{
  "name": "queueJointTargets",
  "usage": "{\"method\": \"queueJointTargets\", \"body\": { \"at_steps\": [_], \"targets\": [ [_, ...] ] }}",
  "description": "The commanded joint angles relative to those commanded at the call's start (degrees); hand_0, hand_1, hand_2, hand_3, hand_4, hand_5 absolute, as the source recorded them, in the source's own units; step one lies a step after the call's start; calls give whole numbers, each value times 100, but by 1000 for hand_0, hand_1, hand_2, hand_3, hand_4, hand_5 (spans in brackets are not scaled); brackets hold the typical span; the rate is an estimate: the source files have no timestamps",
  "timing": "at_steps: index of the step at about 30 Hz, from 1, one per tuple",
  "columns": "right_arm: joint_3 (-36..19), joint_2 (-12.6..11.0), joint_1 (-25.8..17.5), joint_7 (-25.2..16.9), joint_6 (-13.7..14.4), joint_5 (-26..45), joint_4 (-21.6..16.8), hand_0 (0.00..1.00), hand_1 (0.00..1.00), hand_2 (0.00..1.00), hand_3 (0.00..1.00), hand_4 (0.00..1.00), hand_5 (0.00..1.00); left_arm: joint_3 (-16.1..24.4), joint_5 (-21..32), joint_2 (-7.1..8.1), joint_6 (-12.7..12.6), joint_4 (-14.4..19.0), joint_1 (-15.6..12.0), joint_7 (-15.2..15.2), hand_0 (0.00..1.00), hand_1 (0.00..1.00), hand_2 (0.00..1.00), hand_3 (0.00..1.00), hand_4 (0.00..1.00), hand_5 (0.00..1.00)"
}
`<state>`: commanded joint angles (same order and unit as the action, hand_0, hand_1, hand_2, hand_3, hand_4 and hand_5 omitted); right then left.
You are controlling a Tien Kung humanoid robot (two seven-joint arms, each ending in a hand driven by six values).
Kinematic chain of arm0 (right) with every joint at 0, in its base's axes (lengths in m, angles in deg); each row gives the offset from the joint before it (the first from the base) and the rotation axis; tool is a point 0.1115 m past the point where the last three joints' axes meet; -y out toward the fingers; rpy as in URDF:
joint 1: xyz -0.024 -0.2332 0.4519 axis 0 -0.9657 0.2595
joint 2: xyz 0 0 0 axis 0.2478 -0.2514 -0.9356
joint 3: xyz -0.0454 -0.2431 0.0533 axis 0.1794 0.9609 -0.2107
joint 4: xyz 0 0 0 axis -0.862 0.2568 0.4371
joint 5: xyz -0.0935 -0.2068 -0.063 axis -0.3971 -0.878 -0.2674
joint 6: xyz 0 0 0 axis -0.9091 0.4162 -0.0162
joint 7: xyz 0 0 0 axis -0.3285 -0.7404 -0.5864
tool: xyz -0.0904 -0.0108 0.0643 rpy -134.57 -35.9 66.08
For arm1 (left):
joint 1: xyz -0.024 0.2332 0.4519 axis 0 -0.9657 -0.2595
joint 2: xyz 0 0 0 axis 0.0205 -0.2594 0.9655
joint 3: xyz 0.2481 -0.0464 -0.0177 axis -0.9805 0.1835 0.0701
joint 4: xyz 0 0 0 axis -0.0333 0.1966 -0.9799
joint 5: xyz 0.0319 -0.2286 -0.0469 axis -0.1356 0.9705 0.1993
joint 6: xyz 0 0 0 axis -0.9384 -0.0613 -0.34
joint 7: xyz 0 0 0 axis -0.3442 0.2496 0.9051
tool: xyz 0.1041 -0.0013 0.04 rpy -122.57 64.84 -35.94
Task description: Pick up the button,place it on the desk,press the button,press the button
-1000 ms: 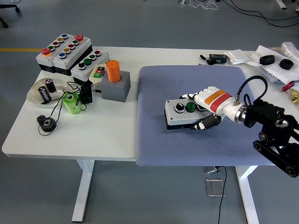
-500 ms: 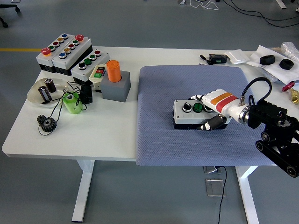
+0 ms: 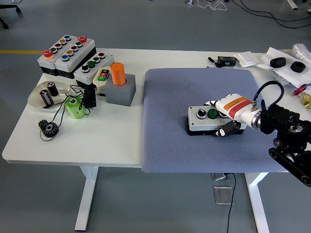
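Over the last second the grey rectangular push-button box has shifted rightward and slightly nearer across the blue-grey textured mat, carried along by the robot's right hand. The white-and-black fingers stay wrapped around the box's right end, thumb curled against its near side, so the grip is closed on the box. The box appears to sit on or just above the mat; I cannot tell which. A black knob and a green button show on its top face.

Judgement: the pick-up is done and the placing step is near its end; releasing and the two presses remain.

The left hand is not in view.

Surface: the white table has the mat covering its right half. The left half holds three more grey button boxes, an orange cylinder on a grey block, a green cup and a small black gear. The grey floor beyond is open, with cables at the top.
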<state>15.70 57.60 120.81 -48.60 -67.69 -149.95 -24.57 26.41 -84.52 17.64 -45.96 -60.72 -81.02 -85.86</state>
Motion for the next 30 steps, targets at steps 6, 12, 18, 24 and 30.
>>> {"method": "queueJointTargets", "body": {
  "at_steps": [6, 12, 18, 24, 30],
  "targets": [
    [-41, -23, -46, -100, 89, 128, -6, 972, 835, 882, 998, 812, 231, 38, -20, -6, -3, 0, -11, -4, 649, 701, 703, 509, 323, 998],
    [-180, -44, -127, -138, 35, 364, -91, 998, 910, 987, 998, 842, 230, 6, 10, -7, 5, 0, -20, -2, 649, 700, 703, 509, 323, 998],
    [-268, -113, -129, -142, -77, 422, -197, 998, 919, 998, 998, 851, 230, -94, -1, 16, 25, 0, -10, -21, 649, 700, 703, 506, 325, 998],
    [-677, -344, -338, -119, -102, 527, -666, 998, 906, 998, 998, 866, 249, -52, -63, 15, 19, 0, -6, -30, 648, 700, 703, 506, 324, 998],
    [-1479, -730, -779, -13, 12, 681, -1485, 755, 438, 553, 998, 854, 548, 37, -103, 15, 12, 0, -10, -20, 648, 700, 703, 506, 324, 998]
  ]
}}
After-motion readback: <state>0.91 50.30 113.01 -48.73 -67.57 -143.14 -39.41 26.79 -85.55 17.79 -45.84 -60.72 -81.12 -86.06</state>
